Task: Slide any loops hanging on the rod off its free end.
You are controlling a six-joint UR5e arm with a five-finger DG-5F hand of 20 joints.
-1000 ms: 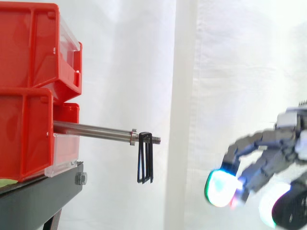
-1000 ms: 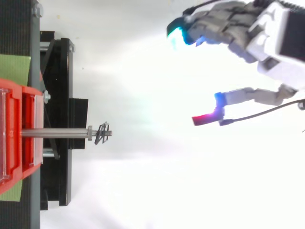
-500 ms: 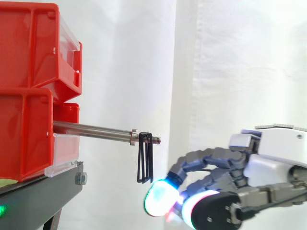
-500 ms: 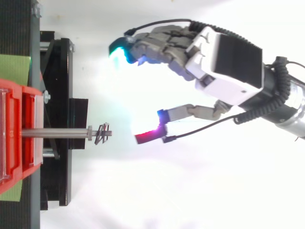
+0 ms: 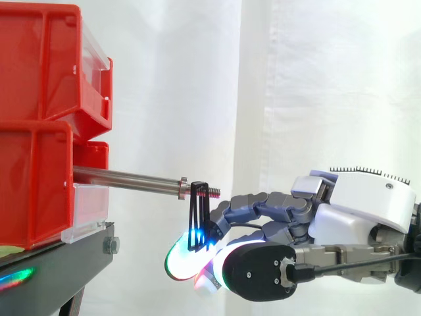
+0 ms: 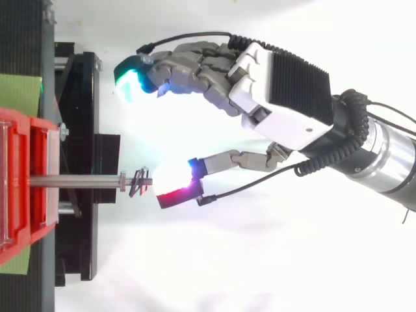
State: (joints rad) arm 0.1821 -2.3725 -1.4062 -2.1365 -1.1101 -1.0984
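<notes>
Bright, pleated white curtain [image 5: 316, 85]

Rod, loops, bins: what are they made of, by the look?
Rod: bare metal, likely steel; silvery sheen, threaded tip.
Loops: thin black bands, probably rubber or elastic; matte, hard to be sure.
Bins: red moulded plastic, smooth and slightly glossy.

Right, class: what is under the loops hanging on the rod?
A glowing pad of the hand sits at the lower ends of the loops. They overlap in the side view, so contact is unclear.
</notes>
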